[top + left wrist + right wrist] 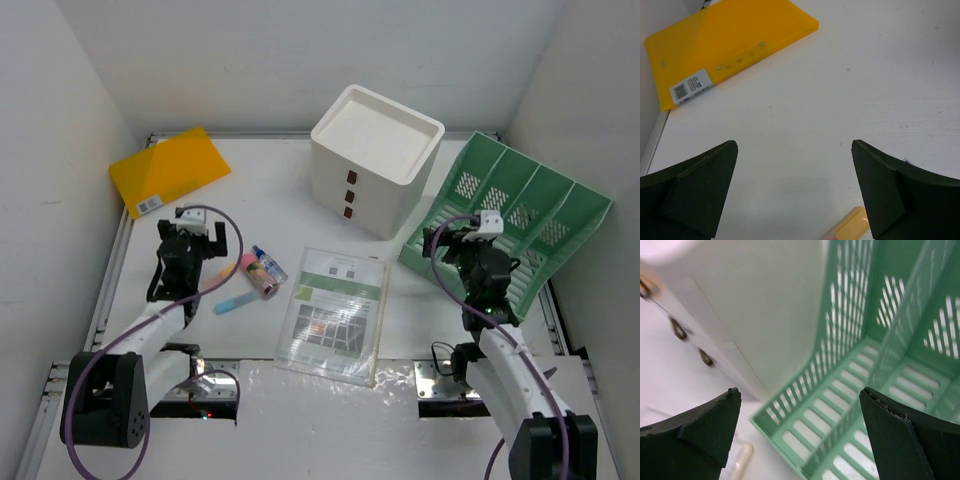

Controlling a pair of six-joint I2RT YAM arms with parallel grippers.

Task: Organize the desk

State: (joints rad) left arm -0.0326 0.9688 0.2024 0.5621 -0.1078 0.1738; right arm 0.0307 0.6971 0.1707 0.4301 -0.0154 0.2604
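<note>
The bench (265,200) lay spread beneath both my tools and carried everything around them. Ahead and to the left of my left tool (197,238) (794,150) a yellow folder (170,170) (725,45) lay flat, well apart from the fingers, with a barcode label on its near corner. My left tool was released, its jaws wide over bare white surface and gripping nothing. Just to its right lay a small cluster of markers (262,270). The wrist view showed the yellow end of one close to the right-hand finger (880,195), though I could not tell whether they touched. Further right, between my two tools, a plastic-sleeved sheet (335,315) lay flat. Beyond it, ahead and left of my right tool (468,245) (799,395), stood a white drawer box (375,160) (715,300). My right tool was released too, its jaws spread and empty. It pointed at a green file rack (515,210) (875,350), which sat directly ahead of it and to its right, just beside the box.
</note>
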